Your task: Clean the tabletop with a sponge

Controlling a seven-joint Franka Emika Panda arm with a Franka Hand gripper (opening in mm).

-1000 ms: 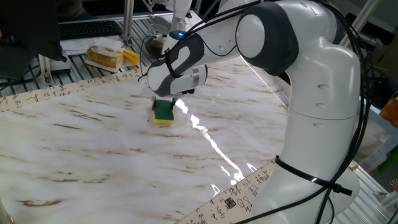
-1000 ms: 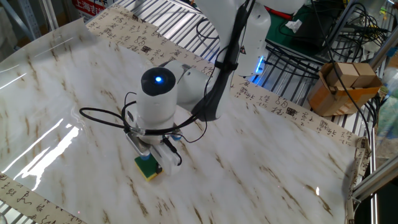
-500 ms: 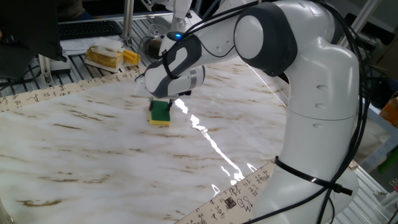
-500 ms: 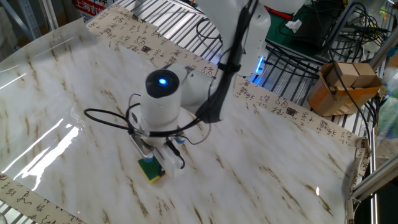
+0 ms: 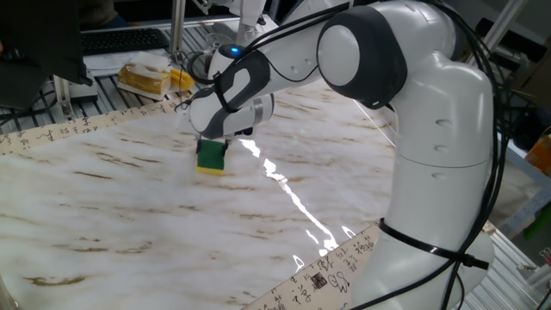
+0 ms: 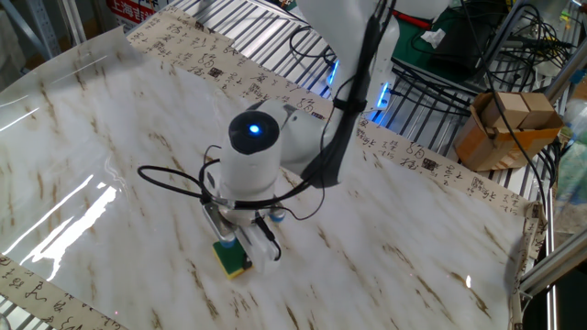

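Since it lies pressed flat on the glossy white marble-patterned tabletop [image 5: 103,207], we list first the small rectangular sponge [image 5: 211,157], dark green scouring top over yellow foam, held directly beneath the white two-finger gripper [image 5: 215,143]. We judge the jaws held wide on the sponge's sides (the fingers are partly hidden by the wrist). Step in hand, in our judgement: wiping. The next move calls for steady downward pressure while sliding across unwiped marble. Further out: a pale yellow wrapped lump [image 5: 146,79] on the grey slatted bench [image 5: 112,95].
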